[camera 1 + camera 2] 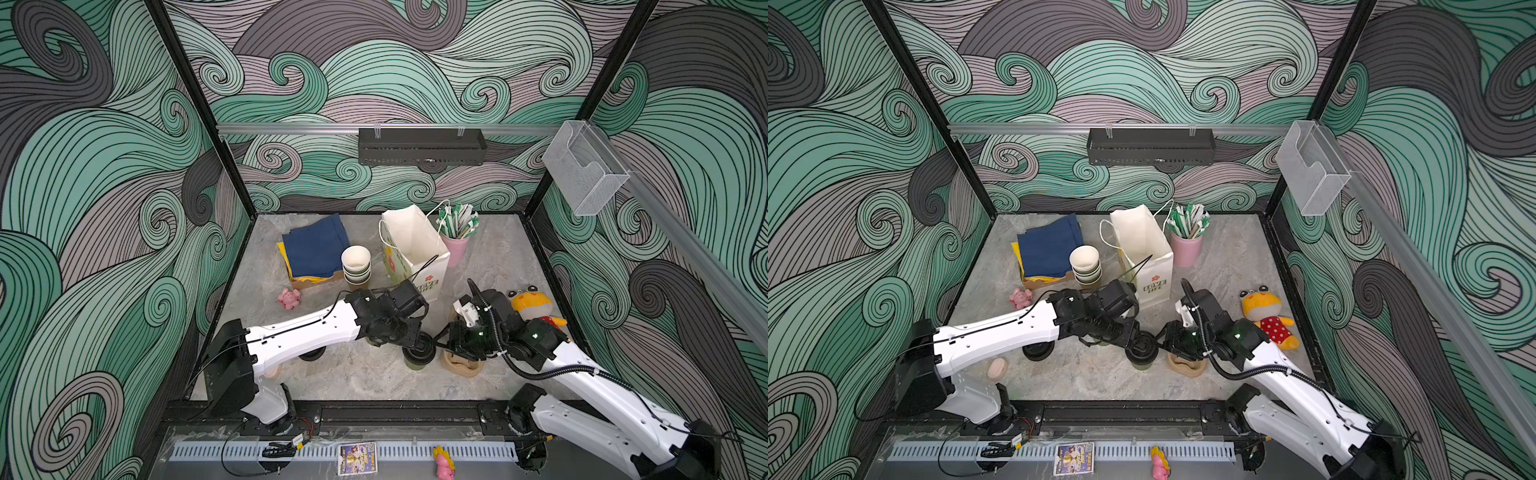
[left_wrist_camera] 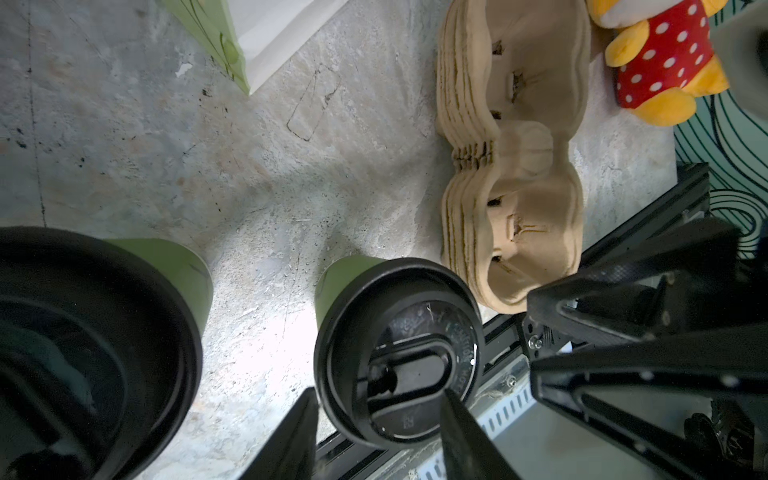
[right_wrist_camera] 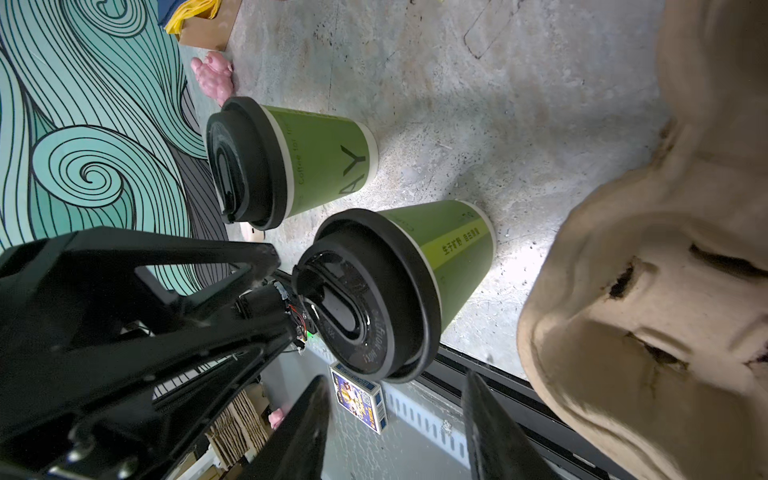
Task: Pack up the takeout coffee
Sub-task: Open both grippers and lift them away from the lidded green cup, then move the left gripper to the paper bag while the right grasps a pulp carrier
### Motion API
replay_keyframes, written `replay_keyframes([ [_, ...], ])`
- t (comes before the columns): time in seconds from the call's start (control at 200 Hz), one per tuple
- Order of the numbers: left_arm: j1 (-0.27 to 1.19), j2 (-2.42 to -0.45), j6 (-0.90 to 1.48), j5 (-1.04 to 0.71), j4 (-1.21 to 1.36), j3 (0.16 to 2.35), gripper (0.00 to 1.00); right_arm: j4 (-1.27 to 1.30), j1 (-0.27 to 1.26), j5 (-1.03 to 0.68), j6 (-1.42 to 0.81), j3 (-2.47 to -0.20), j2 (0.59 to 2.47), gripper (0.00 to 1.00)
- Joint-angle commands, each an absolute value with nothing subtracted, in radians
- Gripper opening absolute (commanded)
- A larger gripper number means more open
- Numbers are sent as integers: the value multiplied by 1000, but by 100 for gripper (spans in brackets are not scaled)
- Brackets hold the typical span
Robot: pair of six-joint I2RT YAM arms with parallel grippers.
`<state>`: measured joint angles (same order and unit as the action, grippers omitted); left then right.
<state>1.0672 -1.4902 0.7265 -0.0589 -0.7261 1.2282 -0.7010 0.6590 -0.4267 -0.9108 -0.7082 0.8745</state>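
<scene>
Two takeout coffees, olive-green cups with black sip lids, stand upright on the stone table. One takeout coffee (image 1: 418, 358) (image 1: 1141, 355) (image 2: 399, 353) (image 3: 395, 291) is near the front middle. My left gripper (image 1: 420, 345) (image 2: 379, 392) hovers open just over its lid, gripping nothing. My right gripper (image 1: 441, 340) (image 3: 395, 376) faces the same cup from the other side, open and empty. The other takeout coffee (image 1: 1038, 351) (image 2: 95, 353) (image 3: 291, 162) stands further left, mostly hidden under my left arm in both top views.
A stack of brown pulp carriers (image 1: 461, 368) (image 2: 519, 166) lies right of the cups. Behind stand a white paper bag (image 1: 415, 249), a pink cup of straws (image 1: 455, 247), stacked empty cups (image 1: 356, 266) and blue napkins (image 1: 316, 245). A yellow plush toy (image 1: 536, 307) lies at right.
</scene>
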Motion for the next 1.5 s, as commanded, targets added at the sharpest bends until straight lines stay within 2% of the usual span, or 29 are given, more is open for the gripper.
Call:
replay_keyframes([
  [0.0, 1065, -1396, 710, -11, -727, 1267, 51, -797, 664, -356, -885, -775, 827, 53],
  [0.135, 1065, -1233, 646, 95, -635, 1233, 50, -1009, 663, -153, -835, -867, 755, 53],
  [0.255, 1065, -1069, 584, 308, -516, 1165, 51, -1149, 661, 20, -858, -910, 690, 53],
  [0.31, 1064, -1002, 566, 412, -482, 1137, 55, -1190, 662, 82, -881, -918, 672, 52],
  [0.44, 1025, -931, 582, 616, -514, 1133, 60, -1218, 661, 160, -936, -921, 660, 52],
  [0.555, 945, -924, 668, 665, -618, 1162, 60, -1218, 660, 193, -950, -943, 689, 52],
  [0.71, 809, -927, 792, 561, -703, 1157, 61, -1215, 660, 240, -919, -989, 739, 53],
  [0.956, 699, -991, 769, 370, -677, 1187, 63, -1165, 658, 285, -878, -1045, 802, 54],
  [1.306, 654, -1147, 729, 172, -542, 1300, 64, -1057, 652, 292, -778, -1166, 913, 56],
  [1.496, 647, -1202, 709, 117, -480, 1334, 64, -1134, 622, 233, -876, -1156, 1015, 53],
])
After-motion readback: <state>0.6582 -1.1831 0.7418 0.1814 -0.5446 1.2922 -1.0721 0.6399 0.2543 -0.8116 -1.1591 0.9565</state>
